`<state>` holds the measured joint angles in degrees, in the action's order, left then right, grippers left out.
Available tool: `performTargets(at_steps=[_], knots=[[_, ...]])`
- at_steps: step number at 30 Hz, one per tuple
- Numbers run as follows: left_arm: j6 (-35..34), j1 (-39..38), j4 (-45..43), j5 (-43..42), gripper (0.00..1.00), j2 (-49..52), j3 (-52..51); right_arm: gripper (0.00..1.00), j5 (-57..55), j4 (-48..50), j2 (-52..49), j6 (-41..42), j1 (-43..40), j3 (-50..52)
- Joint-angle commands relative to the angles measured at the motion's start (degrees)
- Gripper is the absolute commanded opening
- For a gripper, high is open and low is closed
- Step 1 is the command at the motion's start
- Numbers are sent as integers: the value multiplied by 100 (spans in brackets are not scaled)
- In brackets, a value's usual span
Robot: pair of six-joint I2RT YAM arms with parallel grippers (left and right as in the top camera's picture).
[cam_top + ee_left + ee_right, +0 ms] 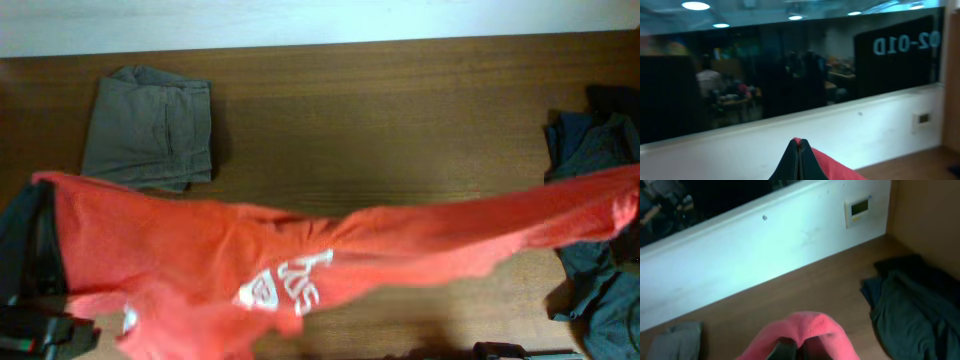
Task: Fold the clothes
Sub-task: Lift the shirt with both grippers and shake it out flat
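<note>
1. My left pincer [799,152] is squeezed shut on one end of the orange-red T-shirt [400,235]. Red cloth shows right beside its tips.
2. The T-shirt stretches from 9 o'clock to 3 o'clock across the near half of the surface [400,110]. Each pincer holds one end. I think my next move turns on this long line: both ends should go down together so the shirt lies flat.
3. The white letters [290,280] sag at about 7 o'clock. So the big part of the shirt is nearer my left pincer.
4. My right pincer [796,351] is shut too. The shirt's other end is draped over it at 3 o'clock.
5. A folded grey-brown garment [150,130] lies on the surface at 10 o'clock, just past the shirt's far edge. The dark blue-grey clothes [600,290] sit in a heap at 3 o'clock, near my right pincer.
6. Past the surface at 12 o'clock are a white wall [765,255] and a dark window [765,75].
</note>
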<state>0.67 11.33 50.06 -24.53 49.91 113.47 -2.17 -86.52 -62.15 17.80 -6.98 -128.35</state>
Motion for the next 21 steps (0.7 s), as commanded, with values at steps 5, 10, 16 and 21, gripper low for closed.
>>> performTargets(at_steps=[5, 10, 16, 21], knots=[[160, 17, 317, 223, 0, 756, -105, 4, -131, -138, -503, -13, -22, 151], [271, 17, 302, -844, 0, 1987, -168, 4, -131, 59, -1569, -17, -15, 483], [385, -509, -85, -1491, 0, 4050, -168, 4, 94, 883, -3547, -103, -17, 516], [417, -1060, -1134, -798, 6, 5484, -168, 7, 197, 2050, -4708, -107, -17, 516]])
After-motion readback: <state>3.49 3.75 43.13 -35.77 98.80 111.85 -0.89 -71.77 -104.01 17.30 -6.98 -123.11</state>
